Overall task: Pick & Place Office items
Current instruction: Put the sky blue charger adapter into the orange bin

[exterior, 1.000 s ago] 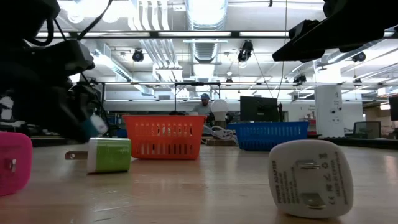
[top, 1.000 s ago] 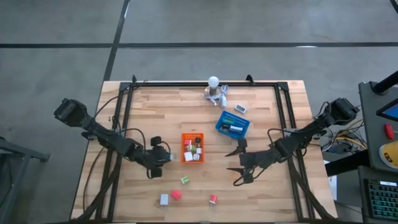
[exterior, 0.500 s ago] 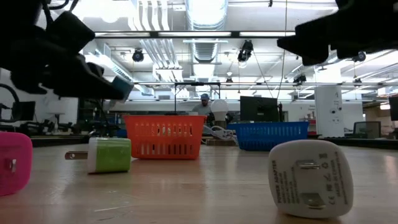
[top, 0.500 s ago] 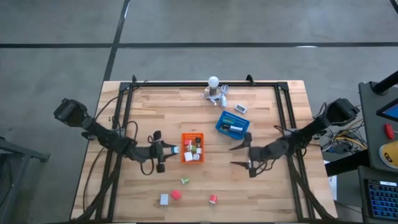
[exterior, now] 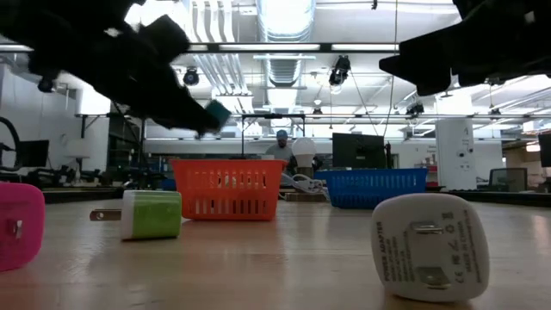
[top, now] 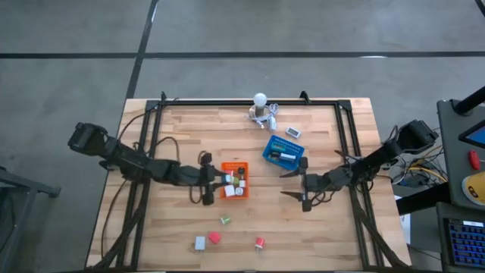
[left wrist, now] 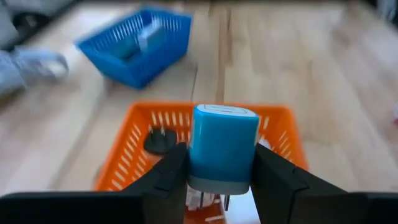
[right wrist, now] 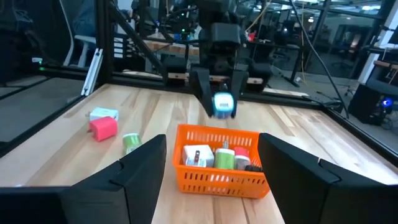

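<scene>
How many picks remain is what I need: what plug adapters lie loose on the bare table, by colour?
green adapter: 1
pink adapter: 1
white adapter: 1
red adapter: 1
Total: 4

Pink charger (exterior: 17,226) cut off by low view's left edge. Blue tray (left wrist: 138,42) blurred in left wrist view, contents unreadable. Orange tray (top: 235,180) items too small overhead to identify.
</scene>
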Action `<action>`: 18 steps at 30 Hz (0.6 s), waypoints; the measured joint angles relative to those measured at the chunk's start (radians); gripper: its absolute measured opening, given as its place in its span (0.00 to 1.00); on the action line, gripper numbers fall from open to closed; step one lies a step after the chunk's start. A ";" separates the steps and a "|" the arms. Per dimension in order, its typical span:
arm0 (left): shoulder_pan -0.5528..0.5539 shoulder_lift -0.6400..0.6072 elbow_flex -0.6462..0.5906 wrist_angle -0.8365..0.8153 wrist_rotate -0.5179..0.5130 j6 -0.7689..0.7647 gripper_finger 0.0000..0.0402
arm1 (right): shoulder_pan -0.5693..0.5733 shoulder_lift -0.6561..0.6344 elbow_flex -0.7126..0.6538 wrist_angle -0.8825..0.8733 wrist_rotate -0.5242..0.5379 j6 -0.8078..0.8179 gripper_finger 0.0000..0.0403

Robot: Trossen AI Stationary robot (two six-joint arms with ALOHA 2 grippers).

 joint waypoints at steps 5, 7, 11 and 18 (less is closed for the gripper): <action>0.032 0.104 0.142 -0.186 0.059 -0.025 0.33 | 0.000 0.000 -0.005 -0.018 0.003 0.006 0.62; 0.037 0.149 0.212 -0.292 0.060 -0.025 0.33 | 0.000 0.000 -0.008 -0.019 0.004 0.015 0.62; 0.042 0.239 0.347 -0.523 0.058 -0.024 0.33 | 0.000 0.000 -0.008 -0.022 0.004 0.016 0.62; 0.049 0.359 0.524 -0.776 0.039 -0.001 0.33 | 0.000 0.000 -0.010 -0.026 0.008 0.019 0.62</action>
